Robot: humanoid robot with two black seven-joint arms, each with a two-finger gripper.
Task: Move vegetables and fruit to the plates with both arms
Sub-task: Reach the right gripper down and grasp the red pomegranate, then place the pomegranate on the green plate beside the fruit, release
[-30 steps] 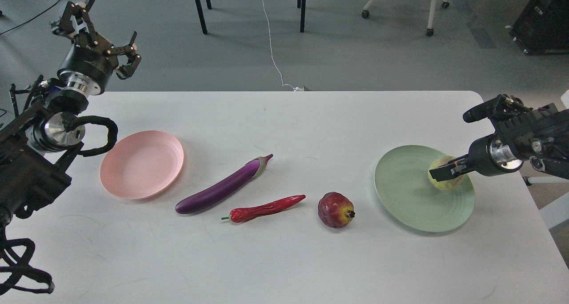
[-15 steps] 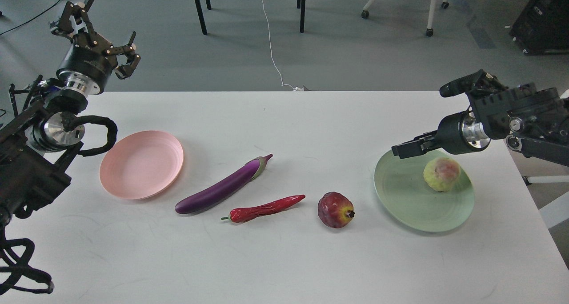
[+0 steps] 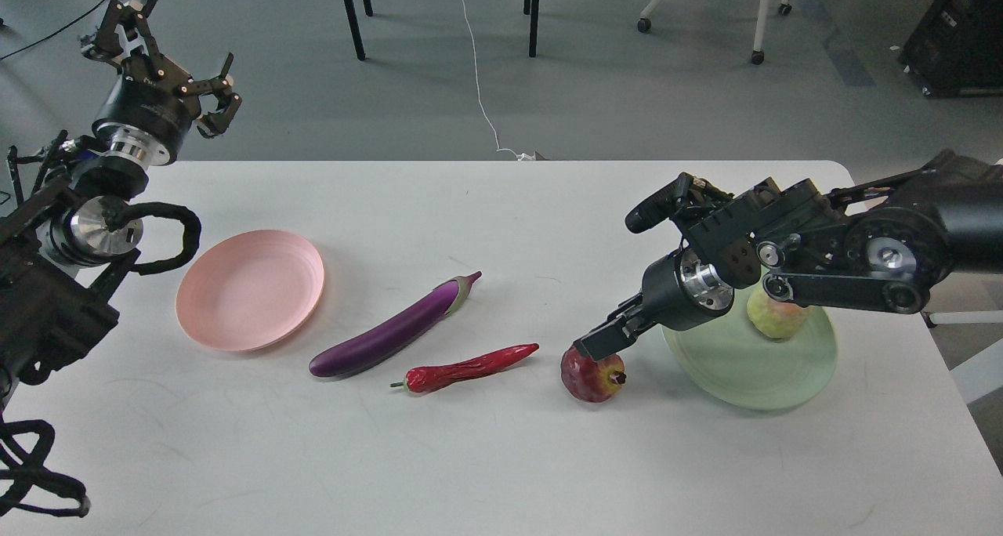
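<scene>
The purple eggplant (image 3: 392,331) and the red chili pepper (image 3: 470,367) lie on the white table between the two plates. The pink plate (image 3: 249,289) at the left holds nothing. The yellow-green fruit (image 3: 772,321) sits on the pale green plate (image 3: 744,387), partly hidden by my right arm. The dark red fruit (image 3: 593,379) lies just left of that plate. My right gripper (image 3: 599,340) hangs right over the top of the dark red fruit; its fingers show as one dark wedge. My left gripper (image 3: 174,59) is wide open and empty, high beyond the table's far left corner.
The table's far edge runs behind both arms and its right edge lies close past the green plate. Chair and table legs and a white cable are on the floor beyond. Bare table surface lies in front of the vegetables.
My right gripper let go of the yellow-green fruit on the green plate, lifted, then swung left to hang over the dark red fruit. My left gripper drifted slightly up and left.
</scene>
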